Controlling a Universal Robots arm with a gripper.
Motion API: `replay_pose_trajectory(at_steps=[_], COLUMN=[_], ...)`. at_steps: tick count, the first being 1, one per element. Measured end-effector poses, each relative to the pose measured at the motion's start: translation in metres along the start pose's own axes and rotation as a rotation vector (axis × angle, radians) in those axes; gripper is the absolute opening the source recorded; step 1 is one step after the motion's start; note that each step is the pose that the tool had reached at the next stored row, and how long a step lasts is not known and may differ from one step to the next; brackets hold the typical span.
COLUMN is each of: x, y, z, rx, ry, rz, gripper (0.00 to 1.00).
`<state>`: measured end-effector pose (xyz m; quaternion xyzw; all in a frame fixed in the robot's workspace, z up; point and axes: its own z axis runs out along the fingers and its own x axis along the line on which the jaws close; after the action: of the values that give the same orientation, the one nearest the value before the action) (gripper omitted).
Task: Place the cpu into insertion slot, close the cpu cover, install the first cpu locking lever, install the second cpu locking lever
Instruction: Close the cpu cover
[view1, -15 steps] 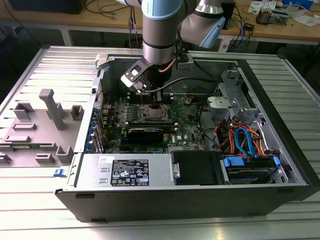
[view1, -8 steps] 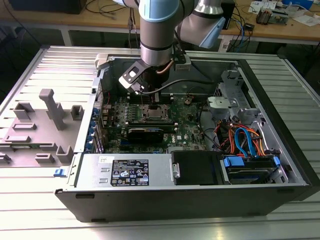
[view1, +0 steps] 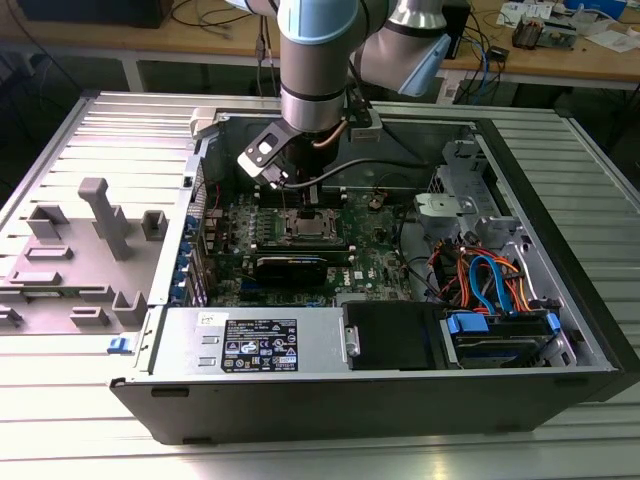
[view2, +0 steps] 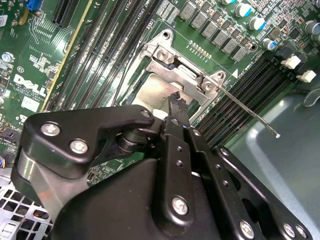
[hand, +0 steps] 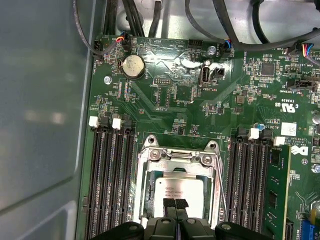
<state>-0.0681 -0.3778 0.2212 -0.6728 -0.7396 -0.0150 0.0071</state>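
Observation:
The cpu (hand: 178, 190) lies flat in the insertion slot (hand: 144, 200) on the green motherboard, its dull silver top showing. The cpu cover (hand: 176, 167) lies down around it, the chip visible through its cut-out. My gripper (hand: 175, 204) hangs directly over the chip, fingers shut together with nothing between them, tips at or just above the chip's top. In the second wrist view one black fingertip (view2: 176, 102) meets the cpu (view2: 149, 94), and a thin locking lever (view2: 250, 113) sticks out free past the socket corner over the memory slots. In the exterior view the gripper (view1: 301, 206) stands over the socket (view1: 306, 228).
Long black memory slots (hand: 111, 180) flank the socket on both sides. A coin battery (hand: 133, 65) and cables (hand: 220, 22) sit near the board's edge. The case wall (hand: 45, 110) stands beside the board. Drive bays with blue and orange cables (view1: 490, 285) fill the exterior view's right.

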Motion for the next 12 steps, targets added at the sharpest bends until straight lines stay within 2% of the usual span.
replay_pose_trajectory(at_steps=[5, 12], x=[0.0000, 0.0006], y=[-0.0011, -0.0093], z=[0.0012, 0.0065], rx=[0.0001, 0.0001], ry=[-0.0001, -0.0001], rz=[0.000, -0.001], gripper=[0.11, 0.11])
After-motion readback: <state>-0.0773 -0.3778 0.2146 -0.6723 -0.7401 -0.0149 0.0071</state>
